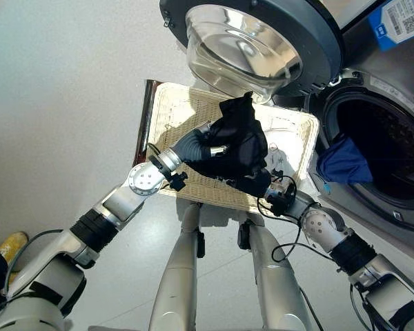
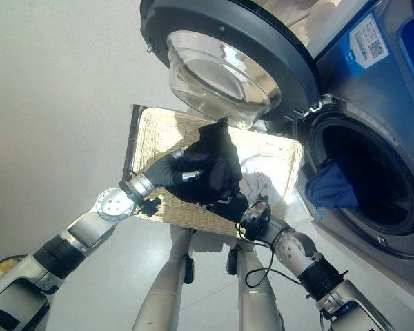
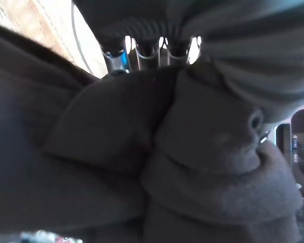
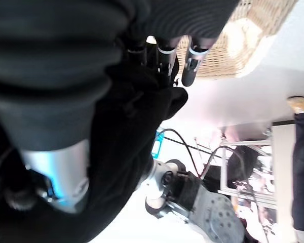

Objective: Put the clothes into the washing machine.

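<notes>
Black garment (image 1: 238, 141) in left hand's grip

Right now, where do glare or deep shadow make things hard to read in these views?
Left eye view: the glass door bowl throws bright reflections, sun washes out the wicker basket at its right end, and the drum is dark behind the blue garment. Left wrist view: the black garment lies in shade, its folds faint. Right wrist view: the basket corner glares white.
</notes>
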{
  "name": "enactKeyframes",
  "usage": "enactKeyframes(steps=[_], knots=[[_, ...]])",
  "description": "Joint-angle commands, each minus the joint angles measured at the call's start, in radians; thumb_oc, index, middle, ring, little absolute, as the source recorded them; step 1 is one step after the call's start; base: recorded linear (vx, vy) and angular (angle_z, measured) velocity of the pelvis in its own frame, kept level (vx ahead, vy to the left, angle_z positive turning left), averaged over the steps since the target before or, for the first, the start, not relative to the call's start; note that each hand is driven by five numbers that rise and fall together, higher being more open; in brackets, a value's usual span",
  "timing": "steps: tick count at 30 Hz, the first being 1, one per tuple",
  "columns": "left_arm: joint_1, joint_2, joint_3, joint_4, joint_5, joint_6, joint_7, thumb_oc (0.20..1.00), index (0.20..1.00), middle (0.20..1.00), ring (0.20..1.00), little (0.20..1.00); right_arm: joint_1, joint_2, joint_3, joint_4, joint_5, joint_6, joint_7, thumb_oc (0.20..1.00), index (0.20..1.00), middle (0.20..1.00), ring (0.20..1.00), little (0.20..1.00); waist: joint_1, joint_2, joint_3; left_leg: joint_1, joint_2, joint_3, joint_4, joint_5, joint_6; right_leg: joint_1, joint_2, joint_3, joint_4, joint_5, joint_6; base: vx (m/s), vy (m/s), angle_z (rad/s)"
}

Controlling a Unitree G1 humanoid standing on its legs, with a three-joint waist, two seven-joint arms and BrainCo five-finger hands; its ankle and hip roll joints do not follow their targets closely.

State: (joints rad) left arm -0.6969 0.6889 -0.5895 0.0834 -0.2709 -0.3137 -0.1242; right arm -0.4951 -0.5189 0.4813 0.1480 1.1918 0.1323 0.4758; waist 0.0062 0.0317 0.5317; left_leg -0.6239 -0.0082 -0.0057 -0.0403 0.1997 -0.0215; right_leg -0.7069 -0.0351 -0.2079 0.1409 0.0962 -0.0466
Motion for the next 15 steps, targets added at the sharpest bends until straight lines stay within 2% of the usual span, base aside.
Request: enactKeyframes(steps=[1, 8, 9, 15], knots=[[-0.002, -0.041, -0.022, -0.080, -0.009, -0.021, -0.048, 0.200, 0.200, 0.200, 0.200, 0.200, 0.003, 0.047, -0.017, -0.167, 0.098, -0.088, -0.001, 1.000, 1.000, 1.000, 1.000, 1.000, -0.021, 0.015, -0.012, -0.007, -0.051, 0.033, 0.019, -0.012, 0.006, 0.043, -0.023, 0.054, -0.030, 0.051, 0.147, 0.00, 0.000, 0.00], [0.007, -0.038, -0.020, -0.078, -0.013, -0.019, -0.069, 0.200, 0.200, 0.200, 0.200, 0.200, 0.017, 0.057, -0.037, -0.154, 0.116, -0.134, -0.027, 1.000, 1.000, 1.000, 1.000, 1.000, -0.024, 0.016, -0.012, -0.006, -0.050, 0.038, 0.010, -0.008, 0.007, 0.041, -0.024, 0.058, -0.038, 0.059, 0.149, 0.00, 0.006, 0.00], [0.013, -0.044, -0.024, -0.076, -0.011, -0.008, -0.088, 0.200, 0.200, 0.200, 0.200, 0.200, 0.025, 0.068, -0.048, -0.146, 0.137, -0.159, -0.024, 1.000, 1.000, 1.000, 1.000, 1.000, -0.027, 0.019, -0.012, -0.003, -0.050, 0.041, 0.006, -0.007, 0.008, 0.042, -0.024, 0.061, -0.039, 0.062, 0.150, 0.00, 0.045, -0.02], [0.010, -0.044, -0.032, -0.071, -0.017, 0.018, -0.146, 0.200, 0.200, 0.200, 0.200, 0.200, 0.026, 0.083, -0.050, -0.145, 0.133, -0.193, -0.049, 1.000, 1.000, 1.000, 1.000, 1.000, -0.030, 0.022, -0.012, -0.002, -0.051, 0.042, 0.003, -0.003, 0.009, 0.040, -0.025, 0.066, -0.042, 0.068, 0.151, 0.00, 0.008, 0.00]])
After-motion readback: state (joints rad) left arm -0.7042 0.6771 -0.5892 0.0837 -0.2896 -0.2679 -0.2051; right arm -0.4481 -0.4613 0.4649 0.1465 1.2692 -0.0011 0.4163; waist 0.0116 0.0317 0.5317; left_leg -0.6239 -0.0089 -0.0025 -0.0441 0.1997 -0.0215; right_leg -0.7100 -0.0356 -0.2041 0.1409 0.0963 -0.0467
